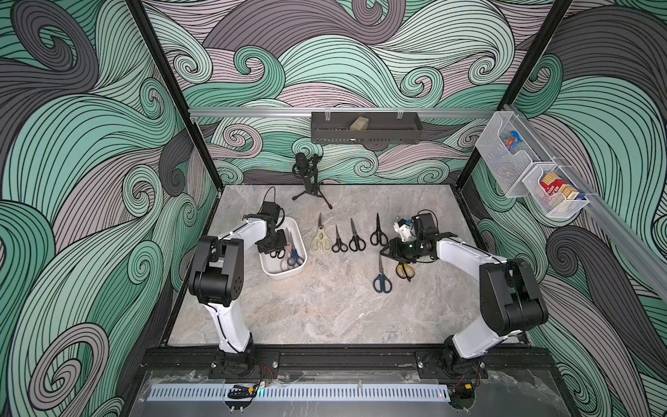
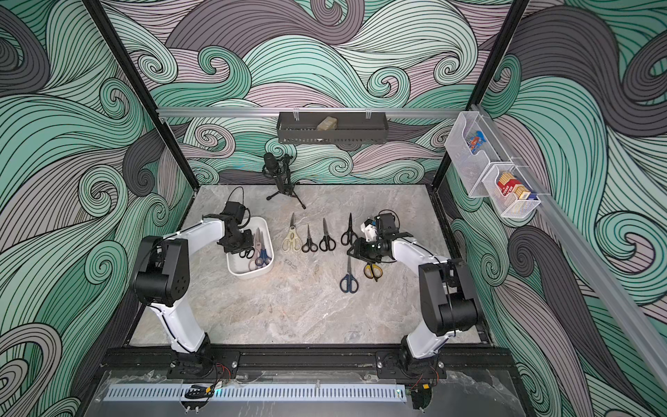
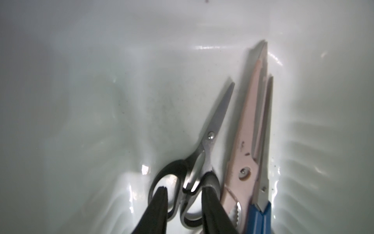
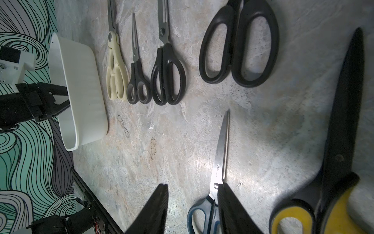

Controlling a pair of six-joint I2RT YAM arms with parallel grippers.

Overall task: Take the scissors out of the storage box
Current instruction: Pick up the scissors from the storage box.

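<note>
The white storage box (image 1: 286, 276) stands at the table's left. Three scissors lie inside it: a black-handled pair (image 3: 204, 154), a long pink pair (image 3: 249, 131) and a blue-handled pair (image 3: 261, 214). My left gripper (image 3: 184, 190) is down in the box, open, with one finger over each of the black pair's handle loops. Several more scissors lie on the table: a cream pair (image 1: 321, 238), three black pairs (image 1: 356, 238), a blue pair (image 1: 382, 278) and a yellow-black pair (image 1: 405, 270). My right gripper (image 4: 193, 185) hovers open and empty beside the blue pair (image 4: 220, 154).
A microphone on a small tripod (image 1: 306, 177) stands at the back of the table. A black tray (image 1: 364, 131) hangs on the back wall. White mesh baskets (image 1: 505, 159) hang on the right wall. The box (image 2: 249, 274) sits close to the table's left edge.
</note>
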